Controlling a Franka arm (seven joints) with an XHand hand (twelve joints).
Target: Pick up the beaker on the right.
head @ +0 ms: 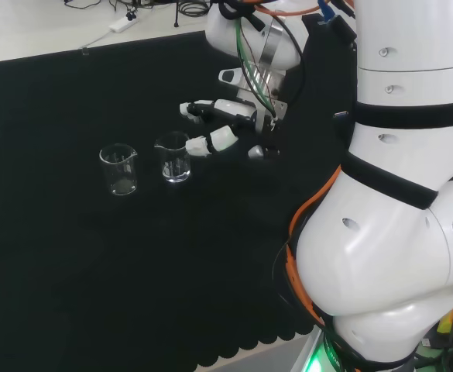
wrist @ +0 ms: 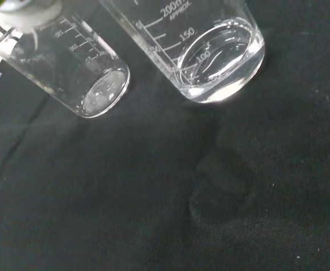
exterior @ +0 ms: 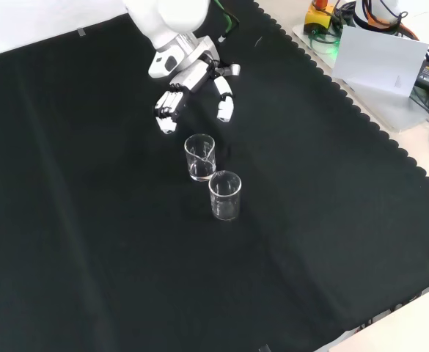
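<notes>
On the black cloth, the front view shows two clear beakers standing upright, one behind the other and just beside each other. The nearer one is the left beaker of the head view. The one behind it is the right beaker, which the head view shows on the right of the pair, nearest the hand. In the wrist view both glasses carry white graduation lines and numerals up their sides. Beyond the right beaker in the front view is the hand, spread wide, with its fingers fairly straight and the thumb splayed well apart from them. It holds nothing. In the front view, bare cloth lies between the fingertips and the glass. In the head view the hand reaches in from the right and one fingertip lies against the beaker's rim, so I cannot tell whether they touch. Behind the hand is the white arm.
</notes>
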